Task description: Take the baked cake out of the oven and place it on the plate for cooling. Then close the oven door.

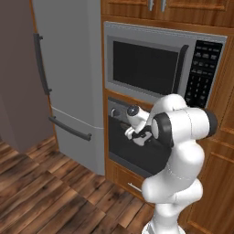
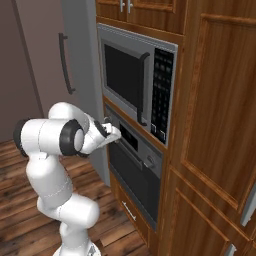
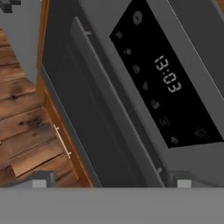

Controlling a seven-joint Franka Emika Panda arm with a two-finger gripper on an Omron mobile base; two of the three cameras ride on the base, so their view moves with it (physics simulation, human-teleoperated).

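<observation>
End effector (image 2: pixel 116 133), fingers spread, hovers before the closed oven door (image 2: pixel 134 181) above wooden floor (image 1: pixel 41 201).

Oven (image 2: pixel 134 165) sitting built into the wood cabinet column, door closed.
Oven door (image 2: pixel 131 182) is standing upright and flush, a dark grey panel with its horizontal grey bar handle (image 3: pixel 111 94) running across the top edge. Above it the control strip (image 3: pixel 168 78) is showing a black display reading 13:03, with a round knob (image 2: pixel 148 162) sitting at the strip's right end.
</observation>
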